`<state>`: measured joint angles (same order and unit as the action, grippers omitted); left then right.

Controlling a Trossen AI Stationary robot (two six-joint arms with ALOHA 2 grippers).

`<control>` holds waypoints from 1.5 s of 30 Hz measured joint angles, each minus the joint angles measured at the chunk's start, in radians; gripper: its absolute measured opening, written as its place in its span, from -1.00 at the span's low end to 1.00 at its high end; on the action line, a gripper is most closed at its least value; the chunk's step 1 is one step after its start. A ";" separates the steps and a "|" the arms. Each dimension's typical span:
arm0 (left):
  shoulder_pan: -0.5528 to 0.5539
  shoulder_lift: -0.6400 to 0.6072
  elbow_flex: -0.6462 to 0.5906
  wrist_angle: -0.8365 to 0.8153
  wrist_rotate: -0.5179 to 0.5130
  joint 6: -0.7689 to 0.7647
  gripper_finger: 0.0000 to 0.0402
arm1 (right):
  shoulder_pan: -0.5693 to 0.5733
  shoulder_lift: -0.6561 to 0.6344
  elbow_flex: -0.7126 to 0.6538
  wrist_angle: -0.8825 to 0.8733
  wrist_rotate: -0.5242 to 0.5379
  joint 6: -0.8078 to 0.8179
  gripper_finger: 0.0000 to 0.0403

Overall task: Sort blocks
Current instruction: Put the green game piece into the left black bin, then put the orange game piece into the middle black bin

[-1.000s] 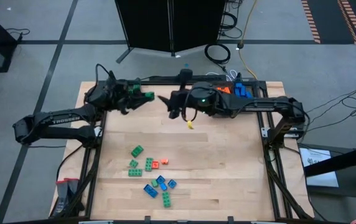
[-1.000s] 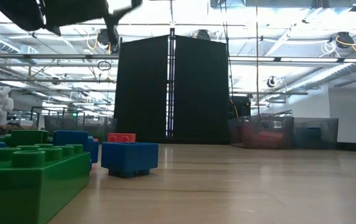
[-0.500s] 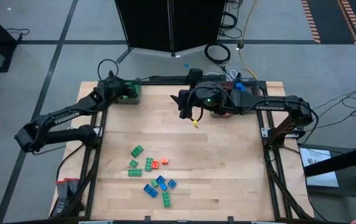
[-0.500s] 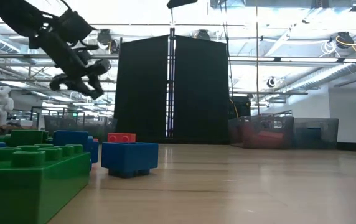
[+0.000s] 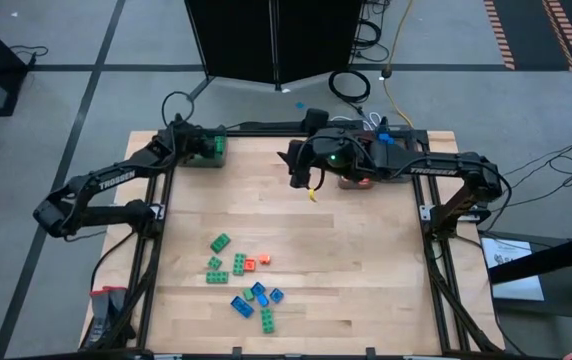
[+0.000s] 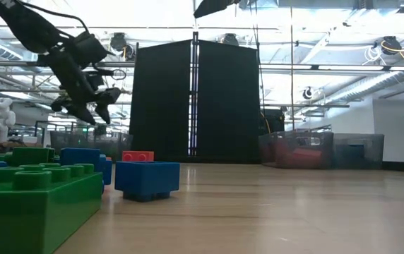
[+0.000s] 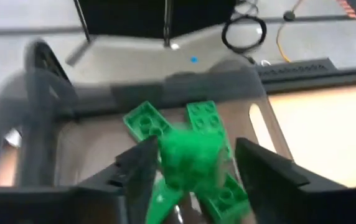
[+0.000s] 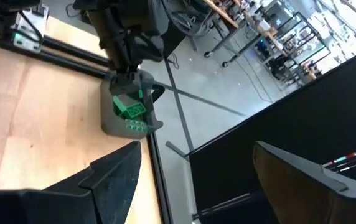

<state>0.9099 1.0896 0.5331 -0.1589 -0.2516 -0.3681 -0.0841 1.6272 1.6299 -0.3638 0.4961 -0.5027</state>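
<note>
My left gripper (image 7: 196,165) hangs open over the grey bin (image 5: 198,160) at the table's far left corner, seen in the air in the low view (image 6: 89,109). A blurred green block (image 7: 190,152) shows between its fingers, above the green blocks (image 7: 206,118) lying in the bin. My right gripper (image 5: 296,170) is open and empty near the middle of the far edge (image 8: 193,168). Loose green, orange and blue blocks (image 5: 241,275) lie flat on the near left part of the table; a green one (image 6: 32,204) and a blue one (image 6: 147,178) fill the low view. My left gripper is open with the blurred green block (image 7: 184,155) beside the inner side of one finger (image 7: 142,167), the other finger standing well apart from it. I cannot tell whether the block touches that finger. The fingers point down at the bin.
More bins with blue blocks (image 5: 384,140) sit at the far right, partly under the right arm. A small yellow tag (image 5: 311,197) dangles below the right gripper. The dark frame rails (image 5: 156,250) run along the table's sides. Bare wood (image 5: 366,260) spreads across the middle and right.
My left gripper, which carried a green block near the middle of the far edge, has swung toward the far left corner, come lower and tipped down over the green bin. My right gripper has drawn a little toward the right.
</note>
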 joint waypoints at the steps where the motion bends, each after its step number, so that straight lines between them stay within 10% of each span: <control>1: 0.000 0.001 0.000 0.012 -0.017 0.012 0.16 | 0.000 0.000 0.000 -0.008 0.000 0.004 0.50; 7: 0.002 0.001 0.000 0.011 -0.075 0.053 0.59 | 0.000 0.000 0.000 -0.067 -0.011 0.044 0.50; 19: -0.209 -0.048 0.000 -0.121 0.589 -0.019 0.71 | 0.015 0.109 0.000 -0.092 -0.464 0.150 0.50; 32: -0.459 -0.196 0.001 -0.327 0.249 -0.157 0.71 | 0.044 0.425 0.000 0.078 -0.878 0.257 0.50; 45: -0.503 -0.196 0.001 -0.330 0.246 -0.146 0.71 | 0.133 0.572 -0.001 0.187 -0.759 0.528 0.49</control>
<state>0.4071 0.8932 0.5339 -0.4885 -0.0051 -0.5140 0.0492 2.1994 1.6287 -0.1770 -0.2626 0.0251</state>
